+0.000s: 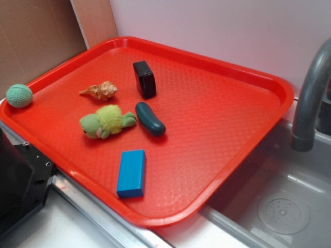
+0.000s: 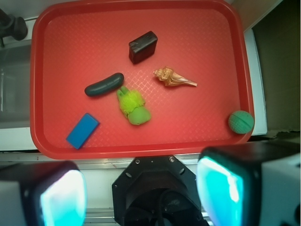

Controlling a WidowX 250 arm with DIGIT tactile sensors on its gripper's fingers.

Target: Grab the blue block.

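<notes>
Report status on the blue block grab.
Gripper open, high above tray, holding nothing. Blue block flat near tray edge, untouched. Nothing in the way; cucumber toy nearest, apart.

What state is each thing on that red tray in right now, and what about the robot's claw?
Blue block: flat on the tray, near its front edge, untouched.
Black block: standing on edge, apart from the rest.
Cucumber toy: lying flat, beside the plush.
Green plush: lying on its side.
Seashell: lying flat.
Green ball: resting at the tray's rim.
Gripper: open, empty, off the tray.
</notes>
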